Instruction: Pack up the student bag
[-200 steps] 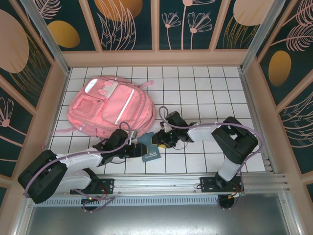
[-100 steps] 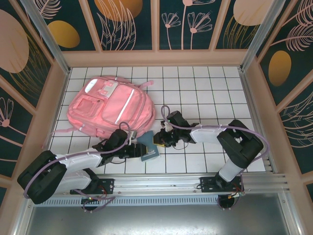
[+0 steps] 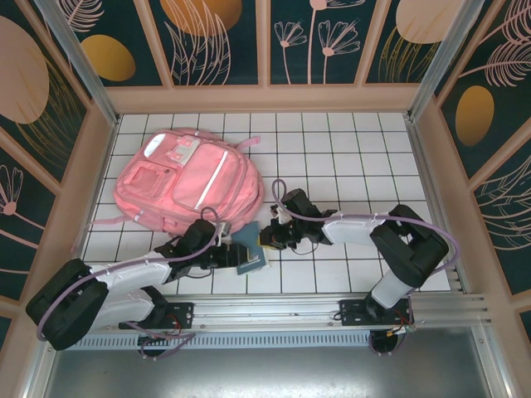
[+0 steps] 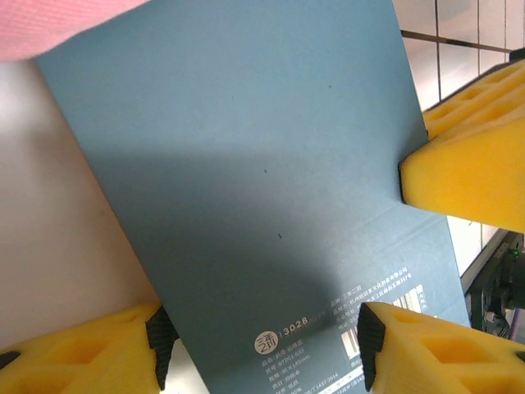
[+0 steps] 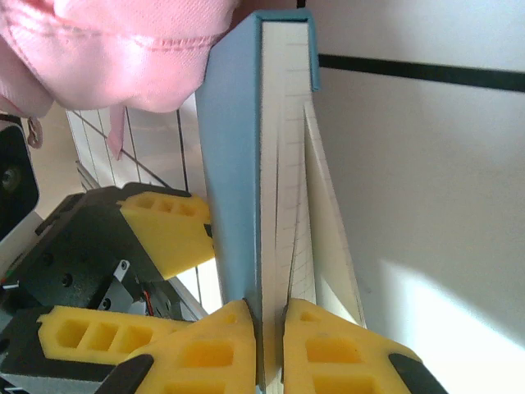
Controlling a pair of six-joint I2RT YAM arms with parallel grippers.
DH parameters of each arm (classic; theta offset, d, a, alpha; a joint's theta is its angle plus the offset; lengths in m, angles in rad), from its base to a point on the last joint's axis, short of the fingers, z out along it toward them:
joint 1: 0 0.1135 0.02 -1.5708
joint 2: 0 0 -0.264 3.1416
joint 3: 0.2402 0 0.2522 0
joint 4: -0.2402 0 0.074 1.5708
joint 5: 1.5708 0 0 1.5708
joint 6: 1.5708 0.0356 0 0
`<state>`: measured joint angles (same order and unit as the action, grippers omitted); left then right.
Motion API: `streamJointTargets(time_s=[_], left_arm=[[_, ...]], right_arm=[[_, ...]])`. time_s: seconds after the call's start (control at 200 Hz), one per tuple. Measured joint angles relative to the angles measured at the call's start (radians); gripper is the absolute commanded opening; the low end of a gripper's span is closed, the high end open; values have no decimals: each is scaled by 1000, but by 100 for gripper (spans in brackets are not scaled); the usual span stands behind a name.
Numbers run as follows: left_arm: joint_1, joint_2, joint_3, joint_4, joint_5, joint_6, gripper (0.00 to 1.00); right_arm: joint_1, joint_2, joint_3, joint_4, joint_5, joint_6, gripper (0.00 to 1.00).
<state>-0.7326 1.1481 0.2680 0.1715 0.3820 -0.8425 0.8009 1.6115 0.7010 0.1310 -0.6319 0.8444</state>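
Right off the near-right corner of the student bag (image 3: 187,186), which is lying flat on the white gridded surface (image 3: 348,149), there's a blue notebook (image 3: 253,255) with its top corner touching the pink fabric. Right gripper (image 5: 269,324), on the notebook's side away from the bag, is pinched tight on the cover plus a few pages. Left gripper (image 4: 258,349), just near of the bag, sits roughly half open, pads spread apart across the back cover.

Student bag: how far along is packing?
Done: nothing visibly; the student bag lies flat, no opening visible. In hand: notebook nearly flat beside it, right gripper pinching its cover and some pages, left gripper open against the cover. Left: getting the notebook inside.
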Motion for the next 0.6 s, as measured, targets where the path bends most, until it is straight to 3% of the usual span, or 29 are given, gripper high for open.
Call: streamJointTargets(time_s=[0.095, 0.32, 0.601], left_arm=[[-1, -58, 13, -67, -25, 0, 67], [-1, -247, 98, -236, -118, 0, 71], [-1, -292, 171, -364, -225, 3, 75]], right_arm=[[8, -13, 0, -7, 3, -1, 0], [11, -52, 0, -35, 11, -8, 0], [5, -190, -22, -99, 24, -48, 0]])
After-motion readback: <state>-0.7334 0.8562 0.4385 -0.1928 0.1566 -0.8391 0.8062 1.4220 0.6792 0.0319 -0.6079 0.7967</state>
